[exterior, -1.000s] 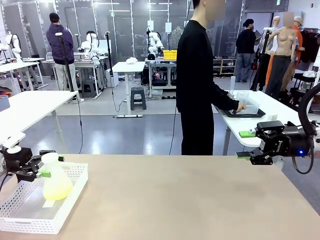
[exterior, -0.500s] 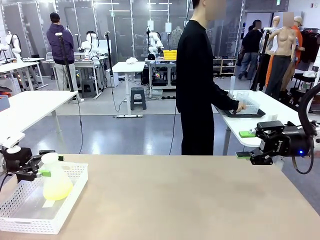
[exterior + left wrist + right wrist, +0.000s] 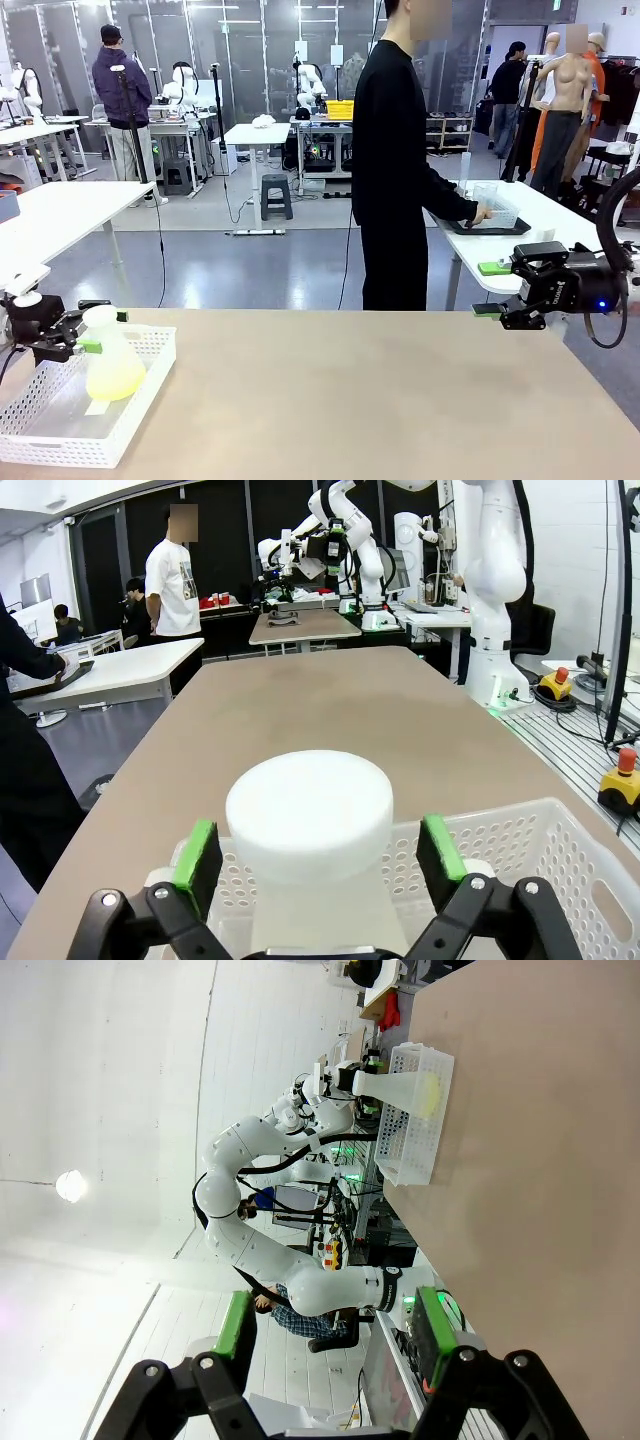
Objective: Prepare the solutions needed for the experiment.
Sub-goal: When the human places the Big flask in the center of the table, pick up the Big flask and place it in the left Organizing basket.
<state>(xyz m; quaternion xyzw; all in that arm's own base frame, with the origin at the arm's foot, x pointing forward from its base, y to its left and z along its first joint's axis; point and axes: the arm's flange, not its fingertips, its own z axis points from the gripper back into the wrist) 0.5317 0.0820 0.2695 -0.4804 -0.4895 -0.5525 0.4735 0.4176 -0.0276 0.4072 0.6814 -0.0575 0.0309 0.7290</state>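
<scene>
Standing in the white basket (image 3: 150, 372) at the table's (image 3: 350, 400) left end, a flask (image 3: 112, 365) holds the solutions (image 3: 115, 382); the left gripper (image 3: 88, 325) brackets its white cap (image 3: 308, 805) with jaws wide, not touching. Far right of the basket, the right gripper (image 3: 490, 288) hangs open, empty.

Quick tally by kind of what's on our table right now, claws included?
Flask with white cap and yellow-green liquid: 1
White basket: 1
Claws, left and right: 2
Total: 4
</scene>
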